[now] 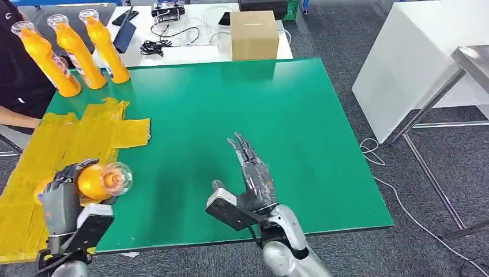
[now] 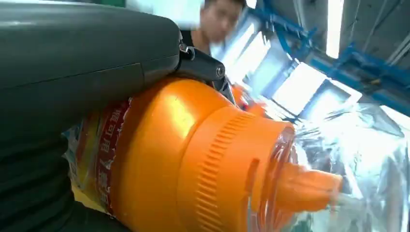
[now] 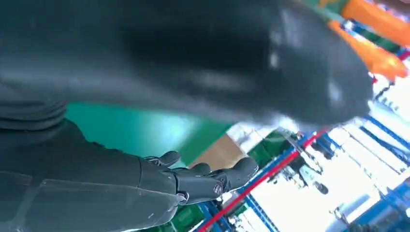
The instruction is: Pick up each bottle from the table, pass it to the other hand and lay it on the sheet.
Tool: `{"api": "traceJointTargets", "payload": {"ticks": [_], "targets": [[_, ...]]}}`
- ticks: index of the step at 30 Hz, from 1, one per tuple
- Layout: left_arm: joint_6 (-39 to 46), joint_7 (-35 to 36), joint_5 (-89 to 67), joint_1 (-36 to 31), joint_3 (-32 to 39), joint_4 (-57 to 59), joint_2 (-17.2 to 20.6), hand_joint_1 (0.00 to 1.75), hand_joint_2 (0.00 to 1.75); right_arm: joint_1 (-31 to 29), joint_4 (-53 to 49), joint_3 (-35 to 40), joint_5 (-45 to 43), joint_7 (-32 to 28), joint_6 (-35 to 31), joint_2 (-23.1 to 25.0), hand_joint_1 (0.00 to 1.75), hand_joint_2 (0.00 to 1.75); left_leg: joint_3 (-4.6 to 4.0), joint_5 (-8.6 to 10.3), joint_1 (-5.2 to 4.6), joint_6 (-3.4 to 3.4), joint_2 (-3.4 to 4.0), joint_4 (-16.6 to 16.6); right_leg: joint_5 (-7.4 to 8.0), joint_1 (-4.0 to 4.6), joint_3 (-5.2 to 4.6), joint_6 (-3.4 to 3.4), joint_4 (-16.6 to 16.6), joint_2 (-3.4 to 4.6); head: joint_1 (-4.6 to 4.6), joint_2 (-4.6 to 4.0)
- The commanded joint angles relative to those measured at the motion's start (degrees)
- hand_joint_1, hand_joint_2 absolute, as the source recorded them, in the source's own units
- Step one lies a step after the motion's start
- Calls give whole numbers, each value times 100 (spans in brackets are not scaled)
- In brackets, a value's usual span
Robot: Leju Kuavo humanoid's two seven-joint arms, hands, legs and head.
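left hand [image 1: 62,193] gripping an orange bottle [image 1: 98,180] lower left over the yellow sheet [image 1: 69,138], right hand [image 1: 254,173] empty, fingers spread, bottom center

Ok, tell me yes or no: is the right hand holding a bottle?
No, the right hand is spread open above the green table, while the left hand grips the orange bottle.

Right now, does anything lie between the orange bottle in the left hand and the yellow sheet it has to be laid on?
Nothing visible does. The left hand holds the orange plastic bottle at the yellow sheet's edge, and the sheet nearby looks bare.
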Motion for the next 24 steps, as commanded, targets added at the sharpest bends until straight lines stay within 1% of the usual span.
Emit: {"api": "traceJointTargets", "payload": {"ticks": [1,3,4,6,7,9,10,11,17,18,19,20,21,22,24], "targets": [[-64,840,-1904,-753,-186,2416,703,175,175,109,-677,-502,-174,-73,220,-320,0,0,28,0,-1,-6,-18,-13,-6,-1,34,1,-12,-18,0,0],[-289,888,-1972,-787,-310,2623,757,175,175,98,-689,-498,-66,-36,239,-301,0,0,18,3,-4,-3,-11,-11,-4,-6,20,1,-6,-12,0,0],[-398,843,-1971,-755,-416,2680,786,175,175,115,-708,-502,-52,-31,239,-270,0,0,29,-2,-1,-6,-12,-12,-7,-3,33,1,-10,-13,0,0],[-385,856,-2111,-708,-527,2696,814,175,175,120,-711,-494,-41,-33,247,-265,0,0,17,0,-2,-3,-5,-8,-4,-3,18,2,-6,-6,0,0],[-402,873,-2178,-681,-600,2709,820,175,175,120,-718,-495,-29,-30,246,-253,0,0,28,-7,2,-6,-5,-7,-8,0,32,1,-9,-6,0,0],[-431,864,-2201,-642,-677,2737,814,175,175,111,-716,-489,-20,-29,258,-240,0,0,15,-2,-2,-3,-5,-6,-5,-3,17,2,-5,-7,0,0],[-459,853,-2256,-641,-751,2756,850,175,175,109,-713,-494,-15,-24,271,-234,0,0,26,-8,1,-5,-6,-5,-11,0,31,3,-7,-8,-2,0],[-433,914,-2442,-639,-845,2790,886,175,175,105,-709,-491,-13,-22,292,-225,0,0,18,-4,0,-4,-4,-6,-7,-2,22,2,-6,-6,0,0],[-446,928,-2483,-650,-904,2855,888,175,175,104,-698,-491,-15,-15,324,-211,0,0,14,-5,2,-5,-1,-2,-5,1,19,1,-4,-3,0,0],[-446,928,-2483,-650,-904,2855,888,154,175,104,-698,-491,-15,-15,324,-211,0,0,6,-2,0,-3,-1,-3,-3,-1,9,1,-3,-3,0,0],[-455,928,-2447,-646,-899,2835,874,10,175,116,-685,-493,-11,-18,331,-202,0,0,14,-5,3,-6,-2,-2,-5,2,19,1,-5,-4,-2,0],[-374,1033,-2433,-648,-831,2827,801,0,0,142,-695,-504,4,-11,337,-191,0,0,11,-4,2,-5,-2,-3,-5,1,16,1,-4,-4,0,0],[-290,1081,-2380,-642,-766,2749,702,0,0,189,-726,-524,31,3,334,-183,0,0,7,-2,0,-3,-2,-3,-3,-2,11,1,-3,-4,0,0],[-289,1069,-2398,-638,-802,2709,705,0,0,206,-736,-530,35,3,328,-191,0,0,18,-7,3,-5,-4,-2,-7,2,25,2,-5,-5,0,0],[-185,1156,-2421,-607,-753,2599,675,0,0,235,-754,-536,50,2,333,-193,0,0,11,-4,0,-3,-3,-2,-5,-1,16,2,-3,-4,0,0]]}}
